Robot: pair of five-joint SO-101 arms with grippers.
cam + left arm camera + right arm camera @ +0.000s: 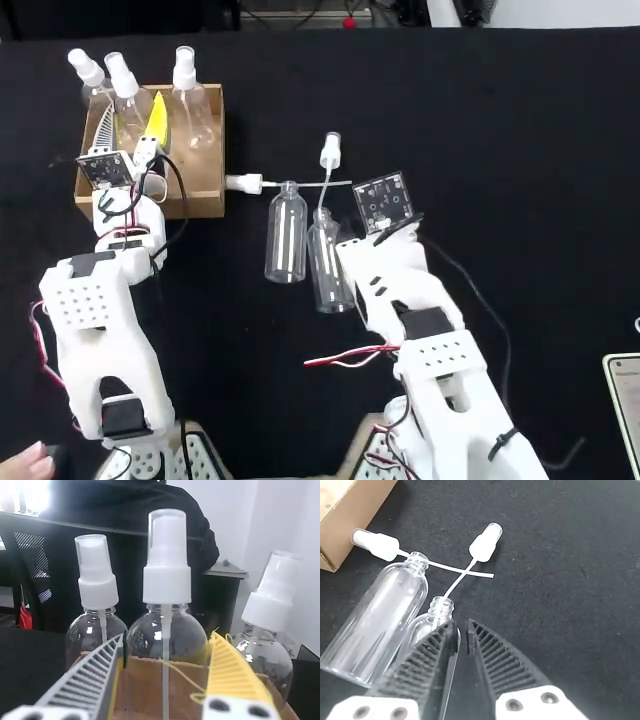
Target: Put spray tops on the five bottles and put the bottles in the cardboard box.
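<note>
The cardboard box [200, 190] sits at the back left with three capped bottles standing in it. My left gripper [167, 636] is open at the box; its grey finger [90, 670] and yellow finger [232, 675] flank the middle bottle [166, 635]. Two uncapped bottles [286, 235] [328, 262] lie side by side mid-table. One spray top [485, 541] lies beyond them, its tube reaching the nearer bottle's neck [441, 606]. The other spray top [377, 544] lies by the box, its tube crossing the farther bottle's neck. My right gripper [461, 626] is shut, empty, just above the nearer bottle.
The table is covered in black cloth [520, 150], with free room on the right half. A pale flat object [625, 390] lies at the right edge. Loose red and white wires [345, 355] hang beside the right arm.
</note>
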